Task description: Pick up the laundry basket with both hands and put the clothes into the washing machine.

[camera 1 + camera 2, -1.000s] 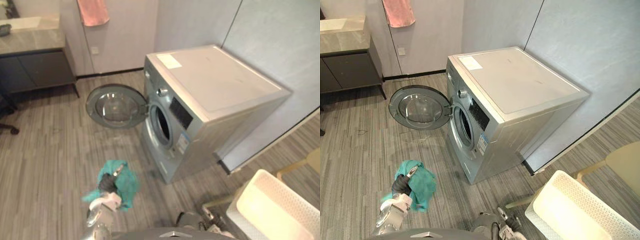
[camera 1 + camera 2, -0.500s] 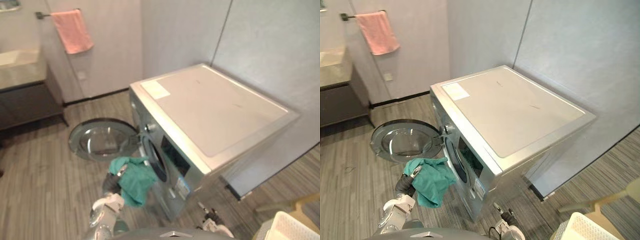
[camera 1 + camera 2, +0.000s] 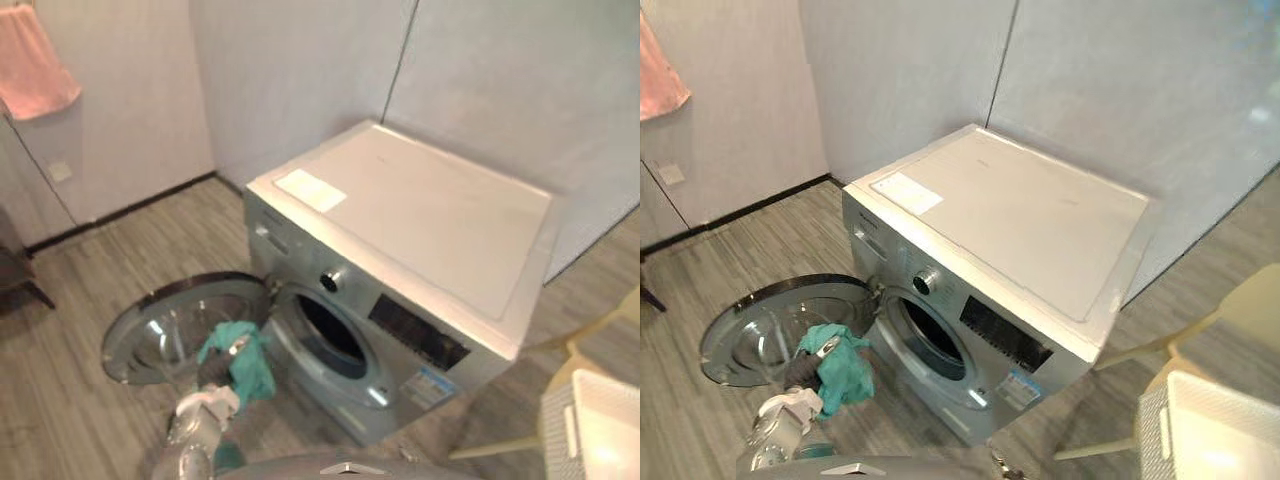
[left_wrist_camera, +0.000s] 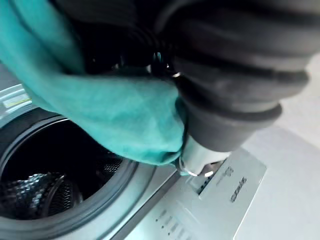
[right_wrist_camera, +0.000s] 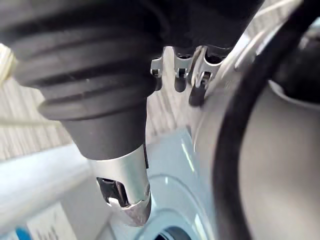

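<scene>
A silver front-loading washing machine stands against the wall. Its round door is swung wide open to the left, and the dark drum opening is bare. My left hand is shut on a teal cloth and holds it in the air, between the door and the drum opening. In the left wrist view the teal cloth hangs just before the drum opening. My right hand hangs with relaxed fingers and holds nothing. The white laundry basket sits at the lower right.
A beige chair stands under the basket, right of the machine. A pink towel hangs on the wall at the upper left. Grey plank floor lies open to the left of the door.
The camera has swung, so the machine now shows more from the front. My left hand has carried the teal cloth from over the floor to just before the drum opening.
</scene>
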You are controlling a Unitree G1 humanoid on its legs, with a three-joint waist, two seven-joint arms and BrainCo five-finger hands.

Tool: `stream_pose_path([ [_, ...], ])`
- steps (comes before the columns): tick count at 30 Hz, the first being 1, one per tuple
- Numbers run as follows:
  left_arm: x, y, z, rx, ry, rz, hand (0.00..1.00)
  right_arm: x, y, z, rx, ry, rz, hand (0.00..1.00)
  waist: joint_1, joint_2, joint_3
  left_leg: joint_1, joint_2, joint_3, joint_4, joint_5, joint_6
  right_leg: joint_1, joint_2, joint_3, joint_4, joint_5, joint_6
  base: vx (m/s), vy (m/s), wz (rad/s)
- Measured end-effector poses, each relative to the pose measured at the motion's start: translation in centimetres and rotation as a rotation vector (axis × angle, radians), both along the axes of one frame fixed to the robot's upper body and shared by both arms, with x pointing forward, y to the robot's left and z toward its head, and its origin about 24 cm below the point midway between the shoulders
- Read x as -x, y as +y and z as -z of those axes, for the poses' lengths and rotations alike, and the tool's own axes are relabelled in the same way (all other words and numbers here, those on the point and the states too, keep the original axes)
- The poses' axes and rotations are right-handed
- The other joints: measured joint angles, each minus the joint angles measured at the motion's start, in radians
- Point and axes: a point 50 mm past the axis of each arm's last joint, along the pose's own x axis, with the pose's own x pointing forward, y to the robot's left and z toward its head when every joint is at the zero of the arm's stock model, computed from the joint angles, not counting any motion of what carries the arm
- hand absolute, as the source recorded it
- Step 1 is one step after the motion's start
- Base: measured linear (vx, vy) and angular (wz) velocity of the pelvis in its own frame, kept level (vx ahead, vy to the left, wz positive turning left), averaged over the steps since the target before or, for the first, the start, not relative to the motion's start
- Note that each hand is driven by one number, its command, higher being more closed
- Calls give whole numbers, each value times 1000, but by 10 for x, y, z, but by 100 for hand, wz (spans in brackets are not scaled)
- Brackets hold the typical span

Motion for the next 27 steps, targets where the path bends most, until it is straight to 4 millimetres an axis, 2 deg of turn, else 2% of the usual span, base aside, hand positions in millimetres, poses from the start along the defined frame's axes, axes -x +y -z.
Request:
stream_pose_path([
  [1,4,-3,3,5,15,-4,100,-6,-13,-5,43,-23,-1,0,4,29,-8,56,-13,69,-86,29,29,-47,-38,-116,-3,95,-101,-63,366,-174],
  [2,5,-4,2,14,11,-18,100,-7,-18,-6,54,-24,-14,0,-5,57,-4,113,-7,138,-154,61,60,-61,-40,-212,89,61,-90,-36,263,-152],
  [3,5,0,2,11,10,-39,100,-8,-15,-6,46,-24,-33,0,-8,49,1,150,-9,170,-180,69,66,-75,-38,-258,174,2,-66,-33,158,-153],
  [4,6,6,3,4,15,-70,100,-10,-7,-5,33,-31,-73,0,-1,41,7,191,-12,234,-204,67,71,-89,-13,-328,264,-106,-42,-28,69,-132],
  [5,7,8,3,3,17,-79,100,-14,-4,-6,27,-44,-90,0,4,36,9,206,-6,266,-204,60,70,-89,14,-335,273,-138,-29,-59,59,-162],
  [6,8,9,3,2,20,-82,100,-20,4,-6,7,-70,-127,0,0,27,8,225,5,313,-203,53,66,-84,67,-331,247,-182,-1,-62,35,-125],
  [8,6,4,3,6,17,-56,100,-32,15,-11,-1,-133,-217,0,-11,8,7,226,3,339,-211,58,64,-46,114,-324,115,-205,9,-36,15,-86],
  [9,5,-1,4,15,22,-40,100,-40,18,-15,-1,-167,-263,0,-14,2,2,230,0,336,-242,77,65,-48,138,-312,62,-185,7,-42,15,-49],
  [11,4,-9,5,35,25,-30,100,-55,21,-26,24,-243,-345,0,-17,13,0,250,-3,339,-310,121,63,-50,165,-303,3,-150,6,-25,15,-31],
  [13,4,-14,6,45,32,-18,100,-82,31,-41,29,-370,-410,0,-5,35,-10,257,-1,356,-377,164,63,-47,200,-289,-82,-101,5,0,17,-20],
  [15,3,-16,6,51,30,-18,100,-95,37,-46,26,-416,-417,0,1,45,-6,257,5,361,-370,162,66,-30,209,-289,-114,-86,5,4,33,-7],
  [17,2,-20,5,61,25,-11,100,-101,42,-49,19,-451,-412,0,11,52,0,238,28,360,-302,128,67,-11,213,-294,-117,-92,3,11,8,5],
  [18,1,-21,4,64,20,-11,100,-104,46,-54,10,-486,-402,0,22,66,14,225,51,359,-225,94,61,3,221,-292,-122,-104,5,0,0,0],
  [19,2,-20,5,61,22,-10,100,-104,49,-54,3,-493,-397,0,33,63,26,190,73,345,-103,72,71,24,223,-285,-124,-115,6,-37,-10,-8],
  [20,5,-19,6,60,29,-9,100,-103,48,-54,5,-490,-399,0,44,65,36,142,87,311,21,78,84,37,220,-281,-129,-117,6,-50,-10,-12],
  [21,7,-19,7,58,35,-10,100,-103,47,-54,9,-487,-402,0,46,55,37,123,89,286,62,88,100,42,219,-275,-133,-117,6,-12,-37,-12],
  [23,12,-17,10,56,52,-13,100,-99,45,-50,8,-462,-408,0,46,61,47,78,90,223,145,124,126,60,216,-247,-156,-114,2,36,-6,-23],
  [24,15,-17,11,56,63,-15,100,-96,42,-49,12,-450,-403,0,49,63,47,65,88,204,156,111,118,63,214,-230,-166,-111,0,68,23,-44],
  [25,18,-15,13,57,74,-25,100,-92,38,-48,19,-436,-406,0,51,67,48,70,88,175,92,85,106,54,213,-213,-167,-102,1,75,47,-46],
  [27,19,-14,14,58,83,-25,100,-85,32,-46,30,-417,-411,0,46,67,49,94,84,132,-94,97,101,52,212,-204,-167,-97,4,99,95,-27],
])
